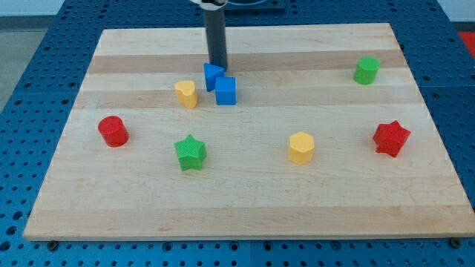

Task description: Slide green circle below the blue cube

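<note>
my tip (217, 64) beside blue cube (225, 91) (no writing)

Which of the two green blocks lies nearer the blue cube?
The green star, low and left of centre, lies nearer the blue cube; the green circle sits far off at the view's upper right.

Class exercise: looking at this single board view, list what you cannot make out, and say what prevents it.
- Arm above the rod: cut off by the view's top edge.
- Whether my tip touches the small blue block: too close to tell.
- Small blue block's shape: partly hidden by the blue cube.
- Board's underside: hidden.
</note>
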`<state>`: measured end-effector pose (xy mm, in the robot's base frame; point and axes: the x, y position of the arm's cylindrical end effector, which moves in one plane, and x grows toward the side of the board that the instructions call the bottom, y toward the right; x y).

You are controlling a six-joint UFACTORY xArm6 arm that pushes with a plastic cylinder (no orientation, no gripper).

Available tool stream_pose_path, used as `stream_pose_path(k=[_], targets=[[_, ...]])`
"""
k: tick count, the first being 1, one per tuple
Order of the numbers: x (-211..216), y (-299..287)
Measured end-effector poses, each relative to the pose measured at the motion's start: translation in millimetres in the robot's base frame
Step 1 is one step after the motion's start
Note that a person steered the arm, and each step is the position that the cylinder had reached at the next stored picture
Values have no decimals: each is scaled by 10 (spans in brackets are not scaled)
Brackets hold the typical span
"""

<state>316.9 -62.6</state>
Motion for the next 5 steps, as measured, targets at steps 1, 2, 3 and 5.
stream_pose_path(k=[1,2,3,5], targets=[[47,-15],[-399,331],[-824,1107],[-615,2782]])
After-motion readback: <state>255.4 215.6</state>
